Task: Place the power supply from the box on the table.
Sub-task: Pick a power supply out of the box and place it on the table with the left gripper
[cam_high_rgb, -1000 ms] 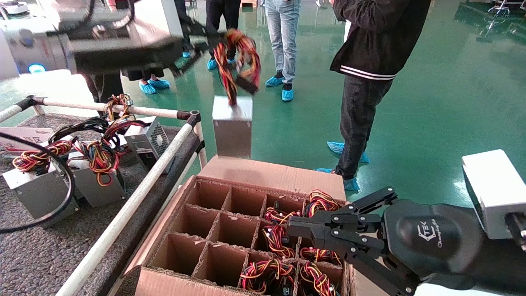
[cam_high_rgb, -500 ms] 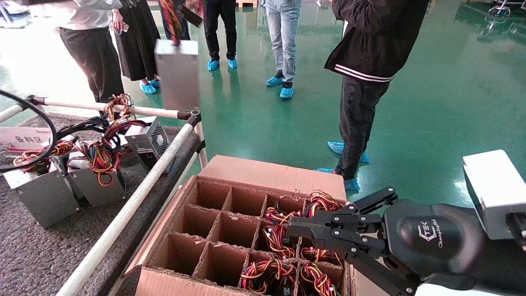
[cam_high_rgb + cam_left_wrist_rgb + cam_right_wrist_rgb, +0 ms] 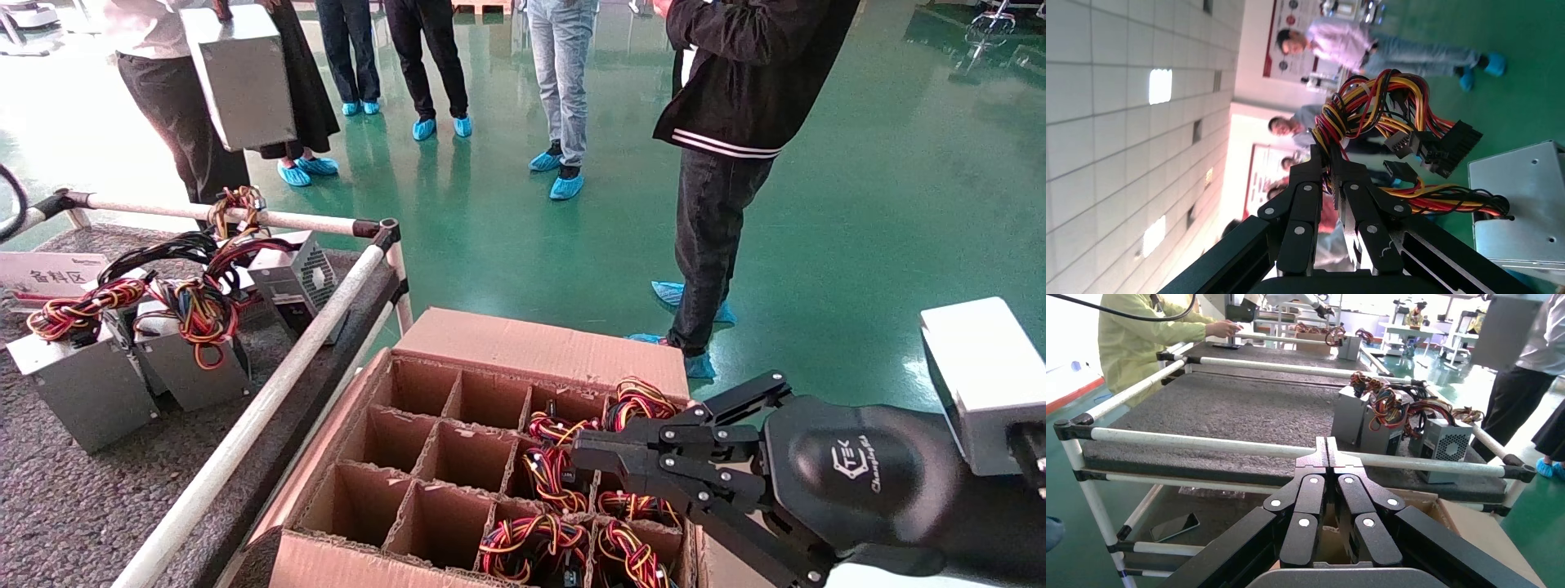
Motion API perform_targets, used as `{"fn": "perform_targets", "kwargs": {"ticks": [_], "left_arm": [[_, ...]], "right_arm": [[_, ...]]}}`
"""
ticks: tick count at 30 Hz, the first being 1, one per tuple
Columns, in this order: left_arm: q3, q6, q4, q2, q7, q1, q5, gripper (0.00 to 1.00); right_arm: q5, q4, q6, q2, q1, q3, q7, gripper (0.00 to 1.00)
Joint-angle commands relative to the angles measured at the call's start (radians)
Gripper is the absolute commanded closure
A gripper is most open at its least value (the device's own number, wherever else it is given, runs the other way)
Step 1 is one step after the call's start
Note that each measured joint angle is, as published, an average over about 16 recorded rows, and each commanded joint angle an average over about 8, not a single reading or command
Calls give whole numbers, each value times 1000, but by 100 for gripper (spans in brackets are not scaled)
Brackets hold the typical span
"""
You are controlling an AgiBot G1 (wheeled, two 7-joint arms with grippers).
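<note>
The grey power supply (image 3: 241,77) hangs high at the far left, above the table's back rail. In the left wrist view my left gripper (image 3: 1329,160) is shut on its bundle of red, yellow and black wires (image 3: 1379,107), and the metal body (image 3: 1520,208) dangles beyond. The head view does not show this gripper. The brown box (image 3: 539,347) with its divider cells stands in front of me, right of the table (image 3: 73,506). My right gripper (image 3: 576,447) hovers shut over the box's right cells, holding nothing; its closed tips (image 3: 1327,444) point toward the table.
Several power supplies (image 3: 82,384) with wire tails stand on the table's back part. A white pipe rail (image 3: 270,400) runs between table and box. Wire bundles (image 3: 564,482) fill the box's right cells. People (image 3: 735,122) stand on the green floor behind.
The hanging power supply has swung left and upward, from beyond the box's back edge to above the table's rail. The left arm has left the head view. The right arm has not moved.
</note>
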Motion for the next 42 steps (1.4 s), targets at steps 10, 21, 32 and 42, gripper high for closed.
{"fn": "perform_targets", "kwargs": {"ticks": [10, 21, 32, 42], "left_arm": [[34, -24, 92, -31, 18, -53, 64, 100], [86, -39, 172, -62, 8, -84, 120, 100], [131, -48, 228, -113, -17, -78, 164, 100], [169, -39, 287, -125, -59, -72, 200, 100]], "right_arm": [[0, 0, 0, 0, 0, 0, 0, 100], [0, 0, 0, 0, 0, 0, 0, 100], [0, 0, 0, 0, 0, 0, 0, 100], [0, 0, 0, 0, 0, 0, 0, 100]]}}
